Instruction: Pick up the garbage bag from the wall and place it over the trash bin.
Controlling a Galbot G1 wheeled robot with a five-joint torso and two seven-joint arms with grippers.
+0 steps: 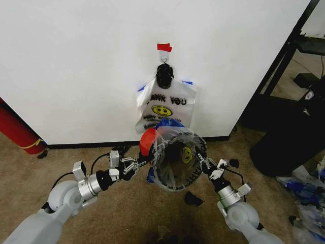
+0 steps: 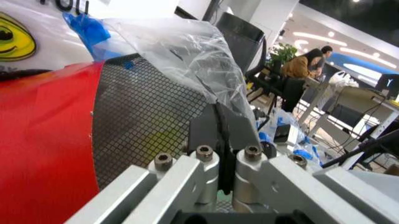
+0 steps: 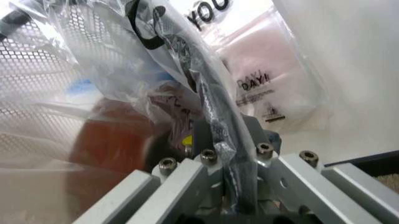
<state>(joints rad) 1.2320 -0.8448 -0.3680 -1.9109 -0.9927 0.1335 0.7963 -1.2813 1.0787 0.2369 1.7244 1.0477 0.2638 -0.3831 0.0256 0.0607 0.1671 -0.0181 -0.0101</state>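
The thin, crinkly clear plastic garbage bag point(image 1: 179, 152) drapes over the round black mesh trash bin's point(image 1: 163, 175) rim; left gripper point(image 1: 136, 165) and right gripper point(image 1: 206, 166) jaws are clamped on opposite rim edges, pinching film; flimsy, slippery, tear-prone, best gripped at its hem.

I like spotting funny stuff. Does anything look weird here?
Yes: the trash bin is tipped toward the camera, held up between the left gripper and right gripper, with the garbage bag stretched over its rim.

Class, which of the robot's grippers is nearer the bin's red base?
Left. The left gripper grips the bin rim right beside the red base; the right gripper grips the opposite rim.
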